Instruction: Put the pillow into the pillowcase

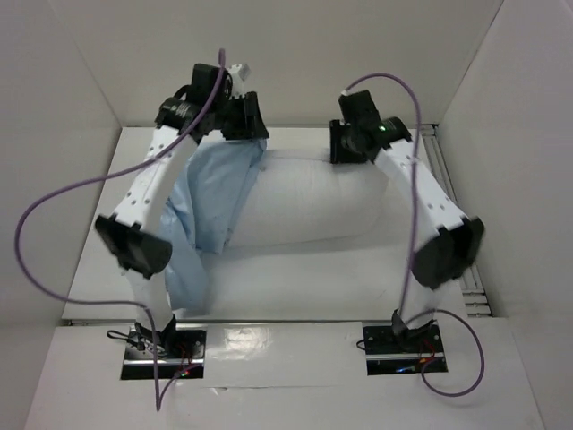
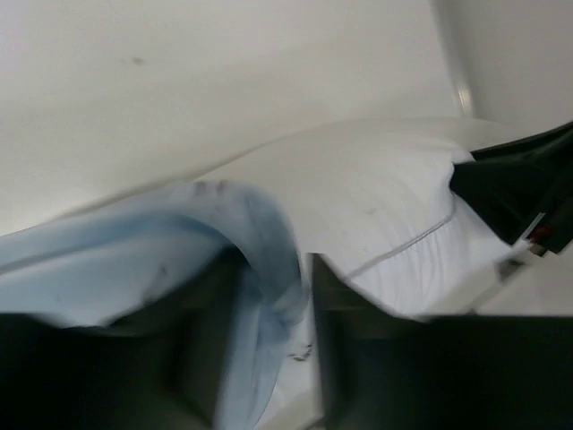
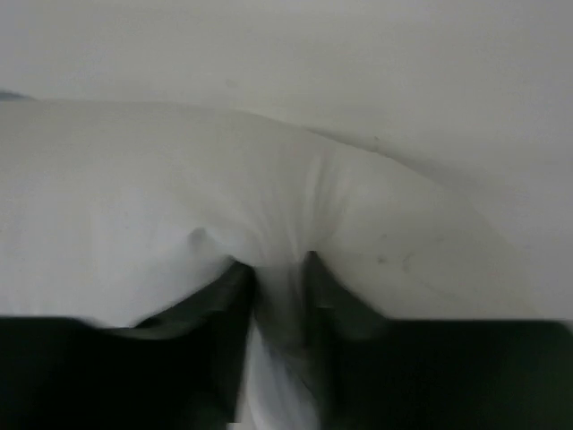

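Note:
The white pillow [image 1: 309,202] is held up off the table between my grippers. The light blue pillowcase [image 1: 210,193] covers its left end and hangs down toward the front left. My left gripper [image 1: 242,121] is shut on the pillowcase's upper edge at the back; in the left wrist view [image 2: 273,296] the blue cloth [image 2: 260,242] runs between the fingers, with the pillow [image 2: 376,197] beyond. My right gripper [image 1: 345,143] is at the pillow's back right; in the right wrist view [image 3: 279,269] it pinches a fold of the white pillow [image 3: 179,197].
White enclosure walls [image 1: 519,125] stand close at the back and on both sides. The right arm's black wrist [image 2: 524,193] shows at the right of the left wrist view. Purple cables [image 1: 54,215] loop off both arms.

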Action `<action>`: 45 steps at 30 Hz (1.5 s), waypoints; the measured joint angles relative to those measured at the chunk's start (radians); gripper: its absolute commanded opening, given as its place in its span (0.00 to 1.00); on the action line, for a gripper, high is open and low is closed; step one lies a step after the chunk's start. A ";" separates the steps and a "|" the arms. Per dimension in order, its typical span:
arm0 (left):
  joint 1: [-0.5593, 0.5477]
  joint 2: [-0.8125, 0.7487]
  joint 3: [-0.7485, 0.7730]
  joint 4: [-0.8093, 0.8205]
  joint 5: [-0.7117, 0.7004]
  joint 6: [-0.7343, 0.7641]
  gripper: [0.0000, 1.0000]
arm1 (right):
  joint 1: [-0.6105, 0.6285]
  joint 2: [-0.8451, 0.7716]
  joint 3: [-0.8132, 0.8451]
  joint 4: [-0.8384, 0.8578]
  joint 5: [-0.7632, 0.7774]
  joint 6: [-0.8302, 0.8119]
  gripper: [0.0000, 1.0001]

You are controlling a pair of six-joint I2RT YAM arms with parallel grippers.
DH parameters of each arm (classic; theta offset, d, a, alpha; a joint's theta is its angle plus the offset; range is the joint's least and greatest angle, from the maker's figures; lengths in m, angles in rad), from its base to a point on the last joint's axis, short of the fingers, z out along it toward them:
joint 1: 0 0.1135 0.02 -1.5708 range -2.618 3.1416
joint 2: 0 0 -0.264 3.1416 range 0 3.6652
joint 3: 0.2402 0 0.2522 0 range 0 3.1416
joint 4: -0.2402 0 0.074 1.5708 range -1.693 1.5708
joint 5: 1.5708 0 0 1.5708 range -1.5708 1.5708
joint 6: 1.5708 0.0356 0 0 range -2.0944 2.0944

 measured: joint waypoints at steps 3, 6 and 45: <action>0.027 0.239 0.185 0.010 -0.087 0.029 0.82 | -0.056 0.270 0.174 0.082 0.016 0.008 0.89; 0.048 0.314 0.212 0.025 -0.135 0.062 0.89 | -0.098 0.380 0.286 0.151 0.055 0.019 0.98; -0.093 -0.038 -0.542 0.246 -0.744 0.031 0.47 | -0.341 -0.092 -0.462 0.289 0.009 0.149 1.00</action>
